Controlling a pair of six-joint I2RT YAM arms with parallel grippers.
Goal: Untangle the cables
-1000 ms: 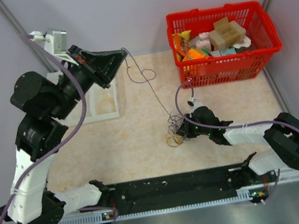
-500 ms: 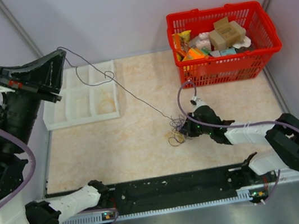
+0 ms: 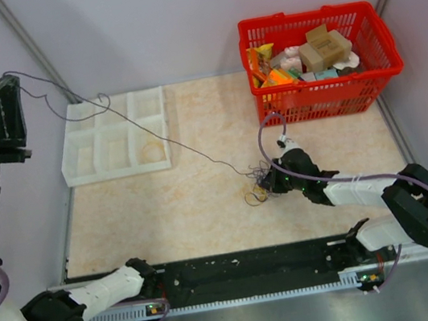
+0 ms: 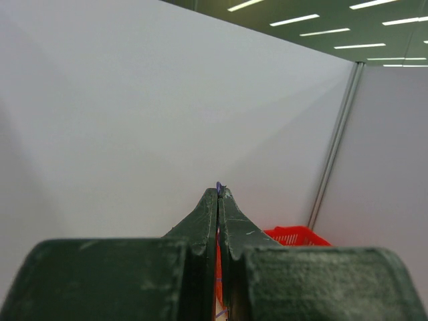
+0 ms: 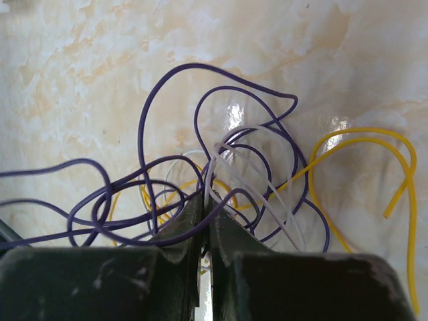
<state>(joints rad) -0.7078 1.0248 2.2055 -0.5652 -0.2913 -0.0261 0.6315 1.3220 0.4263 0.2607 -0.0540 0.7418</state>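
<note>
you will find the left gripper (image 3: 10, 79) high at the far left, jaws pressed together on one dark strand (image 3: 152, 132) of the cables (image 5: 231, 167). this strand stretches across the white tray (image 3: 118, 169) down to the tangle (image 3: 256, 190) on the counter (image 3: 164, 205). the right gripper (image 3: 271, 183) lies low on the counter, jaws clamped on the tangle's purple and whitish loops.

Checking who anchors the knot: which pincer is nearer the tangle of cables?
Right. The right pincer is shut on the tangle of cables on the table; the left pincer is raised far off to the left, gripping one purple strand that runs back to it.
</note>
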